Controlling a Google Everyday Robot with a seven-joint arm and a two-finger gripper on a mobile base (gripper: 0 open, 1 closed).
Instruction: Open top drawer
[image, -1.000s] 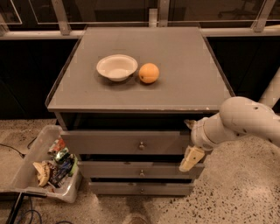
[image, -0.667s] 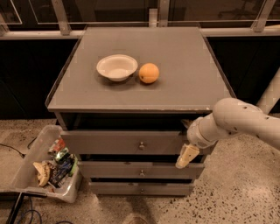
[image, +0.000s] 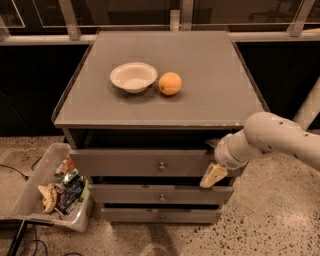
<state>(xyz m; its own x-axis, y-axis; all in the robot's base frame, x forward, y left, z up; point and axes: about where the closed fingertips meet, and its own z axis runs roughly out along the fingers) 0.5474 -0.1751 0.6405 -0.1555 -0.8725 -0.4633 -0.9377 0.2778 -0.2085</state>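
Top drawer (image: 125, 163) | uppermost grey front under desk (image: 210, 95) top, barely out if at all | end effector (image: 214, 170) at its right end, off the knob (image: 161, 165), probably to hook that edge | open or closed: cannot tell

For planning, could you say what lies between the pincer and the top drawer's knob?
In the camera view, only bare grey front: the pincer is at the top drawer's right end, the knob at its centre.
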